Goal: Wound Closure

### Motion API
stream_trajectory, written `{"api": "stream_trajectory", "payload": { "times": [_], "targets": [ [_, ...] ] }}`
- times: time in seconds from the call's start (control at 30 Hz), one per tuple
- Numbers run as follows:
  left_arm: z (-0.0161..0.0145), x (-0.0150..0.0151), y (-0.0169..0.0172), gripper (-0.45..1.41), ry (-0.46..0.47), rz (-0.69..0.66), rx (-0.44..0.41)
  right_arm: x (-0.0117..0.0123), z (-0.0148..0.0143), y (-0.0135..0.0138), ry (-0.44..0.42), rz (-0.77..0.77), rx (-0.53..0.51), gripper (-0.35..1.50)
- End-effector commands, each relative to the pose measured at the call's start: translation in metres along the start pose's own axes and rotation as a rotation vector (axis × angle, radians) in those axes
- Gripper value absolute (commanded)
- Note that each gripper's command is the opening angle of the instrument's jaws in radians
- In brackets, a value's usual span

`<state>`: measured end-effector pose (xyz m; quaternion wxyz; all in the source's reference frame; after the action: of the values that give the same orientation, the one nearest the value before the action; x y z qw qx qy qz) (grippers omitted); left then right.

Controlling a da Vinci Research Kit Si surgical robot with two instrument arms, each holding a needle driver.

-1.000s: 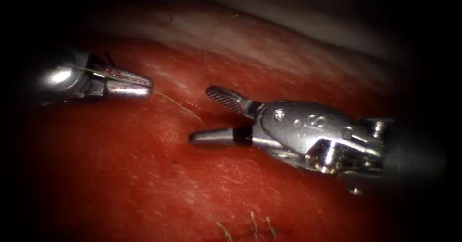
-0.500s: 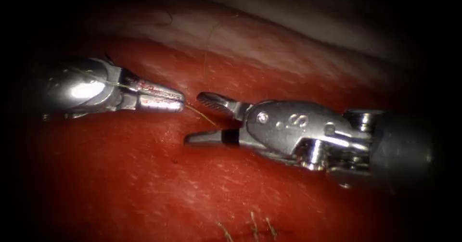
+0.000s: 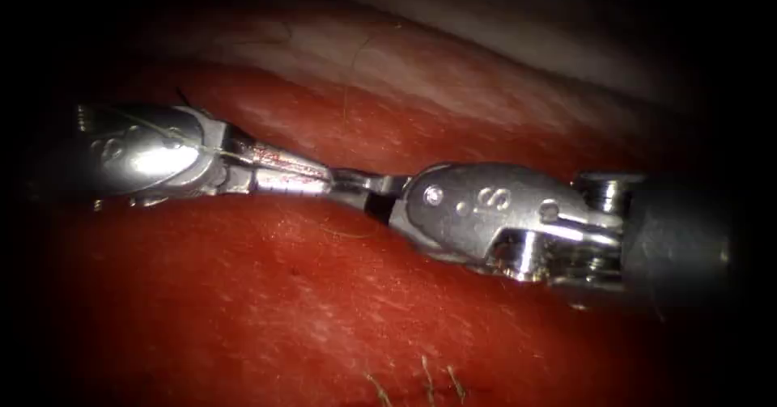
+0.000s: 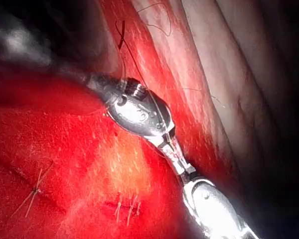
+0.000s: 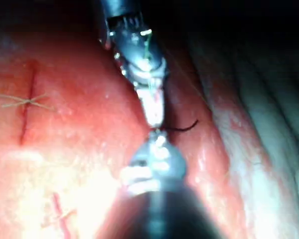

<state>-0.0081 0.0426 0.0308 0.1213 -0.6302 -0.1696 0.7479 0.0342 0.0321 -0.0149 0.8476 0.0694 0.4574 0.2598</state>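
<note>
My left tool (image 3: pixel 320 182) comes in from the left over the tissue (image 3: pixel 283 310), shut on the pale thread (image 3: pixel 206 150), which runs back along its wrist. My right tool (image 3: pixel 346 184) reaches in from the right and meets it tip to tip, its jaws shut on the short piece of thread that leaves the left tool's tip. In the left wrist view the left tool (image 4: pixel 185 170) and right tool (image 4: pixel 191 178) touch end to end, and the thread (image 4: pixel 139 69) trails up over the tissue. The right wrist view shows the same meeting of left tool (image 5: pixel 153 119) and right tool (image 5: pixel 156 137).
Finished stitches with short cut ends (image 4: pixel 127 206) lie on the red-stained tissue, another stitch (image 4: pixel 35 191) farther off. A stitched cut (image 5: pixel 26 102) lies off to the side. A dark needle curves beside the tools' tips. Pale tissue folds (image 3: pixel 388 51) rise behind.
The left tool has moved right toward the right tool. The right tool's jaws, wide apart a second ago, have closed over the thread at the left tool's tip.
</note>
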Motion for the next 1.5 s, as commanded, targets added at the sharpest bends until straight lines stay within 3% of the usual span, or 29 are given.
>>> {"api": "stream_trajectory", "payload": {
  "times": [0.03,0.07,0.1,0.17,0.27,0.4,0.47,0.5,0.6,0.67,0.77,0.93,1.2,1.5],
  "targets": [
    [0.0006,-0.0005,0.0001,-0.35,0.002,-0.002,-0.005,0.0004,0.0009,0.0000,-0.004,-0.009,0.003,-0.35],
    [0.0007,-0.0004,-0.0001,-0.35,0.003,-0.003,-0.005,0.0003,0.0007,0.0001,-0.004,-0.010,0.004,-0.35],
    [0.0008,-0.0003,-0.0003,-0.01,0.003,-0.016,-0.004,0.0003,0.0006,0.0002,-0.004,-0.010,0.005,-0.35],
    [0.0011,-0.0002,-0.0005,0.13,0.001,-0.083,0.000,0.0000,0.0002,0.0005,-0.007,-0.012,0.001,-0.35],
    [0.0017,-0.0006,-0.0003,0.72,-0.010,-0.174,0.032,-0.0008,-0.0013,0.0015,-0.006,-0.015,-0.025,-0.35],
    [0.0015,-0.0014,0.0000,0.78,-0.072,-0.191,0.037,-0.0021,-0.0031,0.0026,-0.017,-0.018,-0.044,-0.35],
    [0.0007,-0.0021,0.0007,0.78,-0.193,-0.180,0.032,-0.0029,-0.0038,0.0031,-0.020,-0.026,-0.048,-0.35],
    [-0.0005,-0.0025,0.0015,0.78,-0.354,-0.167,0.034,-0.0032,-0.0040,0.0034,-0.019,-0.017,-0.047,-0.35],
    [-0.0019,-0.0021,0.0016,0.78,-0.423,-0.147,0.027,-0.0036,-0.0037,0.0034,-0.023,-0.021,-0.048,-0.35],
    [-0.0026,-0.0012,0.0008,0.77,-0.372,-0.146,0.042,-0.0041,-0.0034,0.0035,-0.029,-0.019,-0.047,-0.35],
    [-0.0033,0.0008,-0.0001,0.71,-0.143,-0.177,0.028,-0.0055,-0.0030,0.0041,-0.032,-0.001,-0.047,-0.35],
    [-0.0032,0.0017,-0.0006,0.67,0.013,-0.183,0.002,-0.0068,-0.0036,0.0050,-0.032,0.012,-0.047,-0.35],
    [-0.0035,0.0014,-0.0017,0.65,0.134,-0.179,-0.001,-0.0073,-0.0041,0.0051,-0.033,0.008,-0.048,-0.35],
    [-0.0046,0.0013,-0.0025,0.53,0.285,-0.275,-0.053,-0.0077,-0.0045,0.0052,-0.034,0.004,-0.044,-0.35]
  ]
}}
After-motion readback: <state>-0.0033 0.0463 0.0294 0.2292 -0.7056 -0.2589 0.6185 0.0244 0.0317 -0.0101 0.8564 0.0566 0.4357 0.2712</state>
